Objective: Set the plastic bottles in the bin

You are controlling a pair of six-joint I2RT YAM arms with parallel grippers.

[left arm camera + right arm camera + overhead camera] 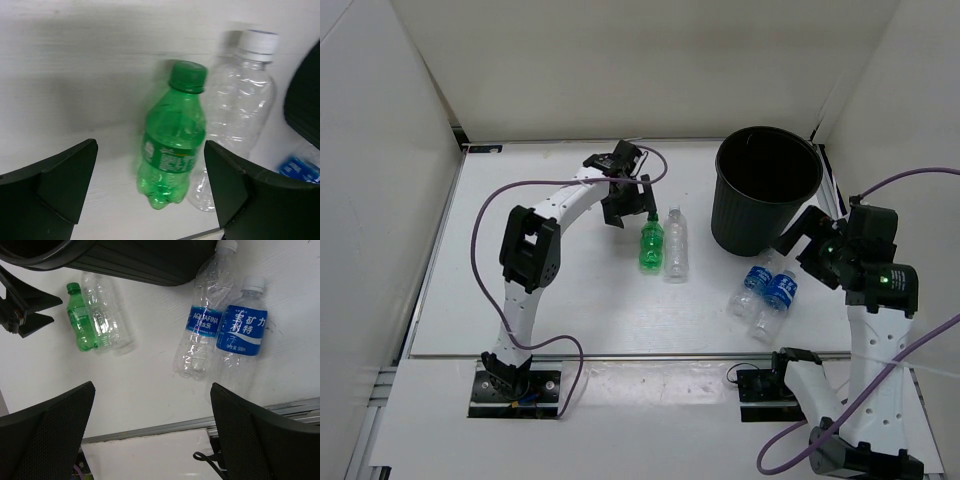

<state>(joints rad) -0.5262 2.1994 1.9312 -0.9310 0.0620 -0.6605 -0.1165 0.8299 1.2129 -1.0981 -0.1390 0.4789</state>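
The bin (760, 215) stood upright on the table (570, 310). All four bottles lay outside it. The green bottle (651, 245) and clear bottle (676, 245) lay side by side, touching, left of the bin. The Aquafina bottle (202, 325) and the other blue-labelled bottle (242, 332) lay together just in front of the bin. The left gripper (630, 212), spread wide and empty, hovered over the green bottle. The right gripper (798, 238), also spread and empty, hung beside the bin's near right wall.
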